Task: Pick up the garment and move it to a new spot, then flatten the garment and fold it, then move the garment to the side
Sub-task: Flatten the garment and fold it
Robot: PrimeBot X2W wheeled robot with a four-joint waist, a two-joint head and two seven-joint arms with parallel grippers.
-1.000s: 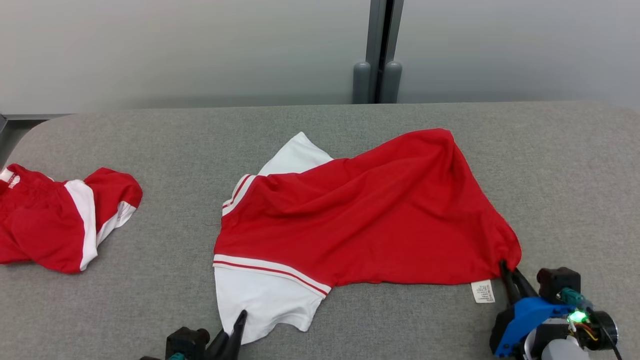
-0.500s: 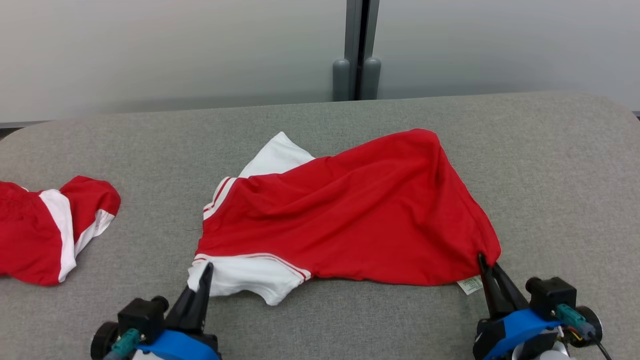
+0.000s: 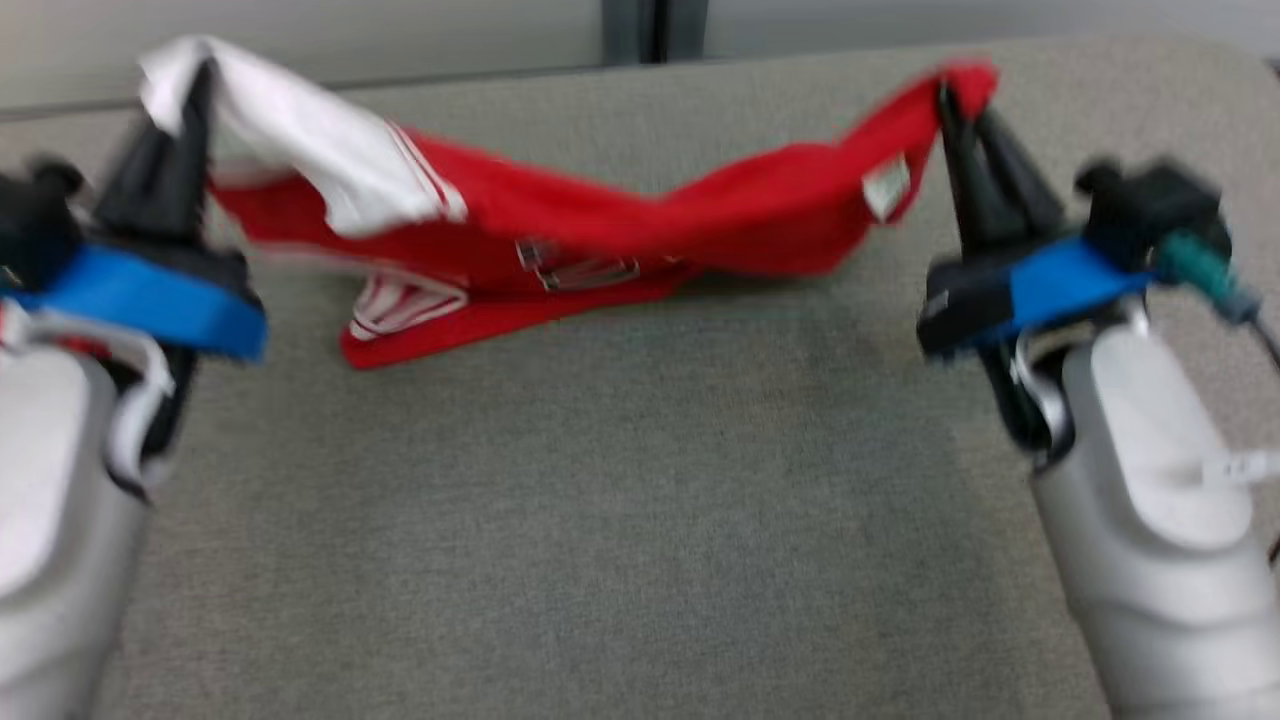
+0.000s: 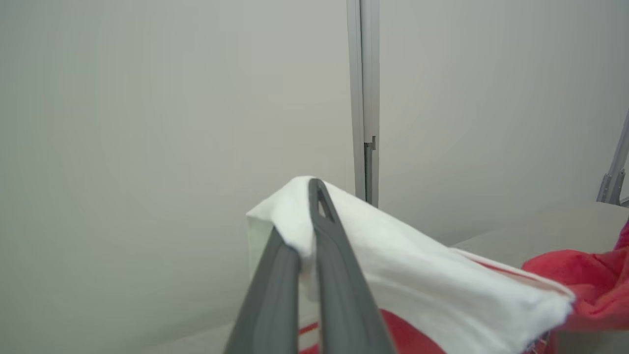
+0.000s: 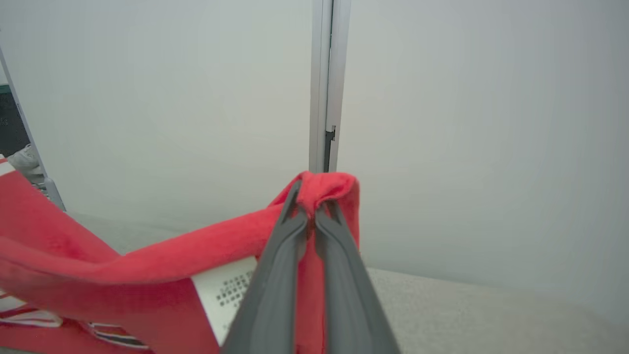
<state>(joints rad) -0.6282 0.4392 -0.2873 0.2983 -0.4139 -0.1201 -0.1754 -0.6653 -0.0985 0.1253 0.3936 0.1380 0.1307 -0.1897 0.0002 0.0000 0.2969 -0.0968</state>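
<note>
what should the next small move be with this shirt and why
Probably lift both tools a little higher together: the left tool pinches the white sleeve and the right tool a red corner of the red-and-white jersey shirt, but its sagging middle seems to rest on the grey fabric table.

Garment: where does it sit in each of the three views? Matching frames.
Head view: garment strung across the top, between left gripper and right gripper.
Left wrist view: garment lower right, white sleeve pinched.
Right wrist view: garment lower left to centre, red corner pinched.
Shared landmark: vertical wall post, upper centre in all three.
</note>
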